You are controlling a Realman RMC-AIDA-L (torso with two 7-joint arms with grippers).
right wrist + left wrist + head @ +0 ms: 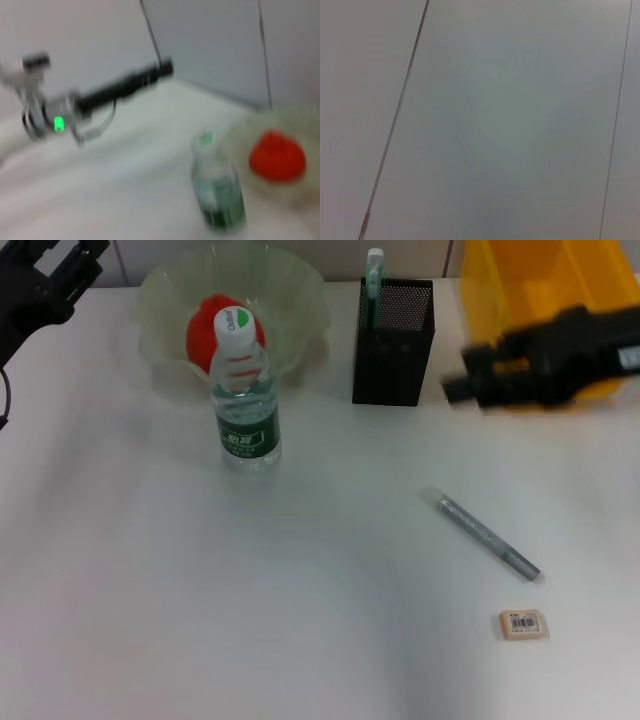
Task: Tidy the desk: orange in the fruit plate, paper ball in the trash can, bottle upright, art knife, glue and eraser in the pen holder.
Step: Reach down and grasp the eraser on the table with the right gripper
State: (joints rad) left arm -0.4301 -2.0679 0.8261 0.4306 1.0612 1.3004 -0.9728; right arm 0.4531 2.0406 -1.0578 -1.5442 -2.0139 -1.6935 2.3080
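Knife (489, 537) lies near of right gripper (465, 375), long axis diagonal far-left to near-right; eraser (522, 624) nearer still. Claw state: right part open; left, cannot tell.

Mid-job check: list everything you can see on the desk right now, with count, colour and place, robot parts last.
Fruit plate: 1, translucent, back left.
Orange: 1, orange-red, in the fruit plate.
Bottle: 1, clear, green label, upright before the plate.
Pen holder: 1, black mesh, back centre.
Glue: 1, white-green, in the holder.
Art knife: 1, grey, lying right of centre.
Eraser: 1, beige, front right.
Bin: 1, yellow, back right.
Left end effector: black, back left.
Right end effector: black, before the bin.
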